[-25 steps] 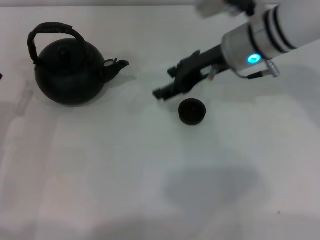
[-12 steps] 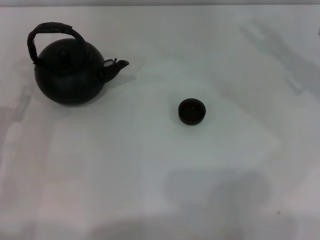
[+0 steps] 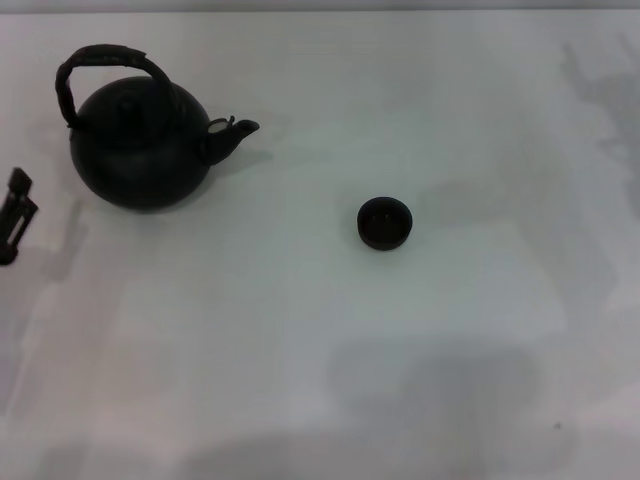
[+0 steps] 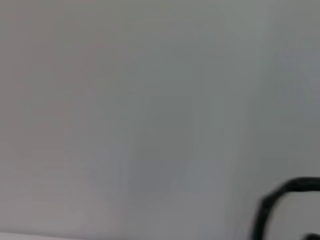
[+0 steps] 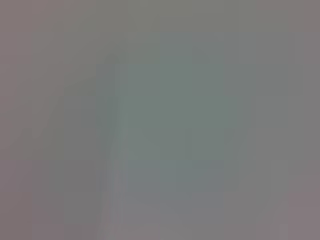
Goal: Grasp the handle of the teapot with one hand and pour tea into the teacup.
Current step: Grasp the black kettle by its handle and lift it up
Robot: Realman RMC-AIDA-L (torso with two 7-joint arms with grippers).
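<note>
The round black teapot (image 3: 140,150) stands upright at the far left of the white table, its spout (image 3: 235,130) pointing right. Its dark wrapped handle (image 3: 105,58) arches over the lid; a dark curved piece of it shows in the left wrist view (image 4: 280,200). The small black teacup (image 3: 384,222) stands near the middle, well to the right of the spout. My left gripper (image 3: 14,215) enters at the left edge, a little left of and nearer than the teapot, apart from it. My right gripper is out of view.
The white table (image 3: 320,350) stretches all around the two objects. Soft shadows lie along its near edge and at its far right. The right wrist view shows only a plain grey surface.
My right arm, which hung over the teacup a second ago, has pulled out of view. My left gripper has come in at the left edge. Teapot and teacup have not moved.
</note>
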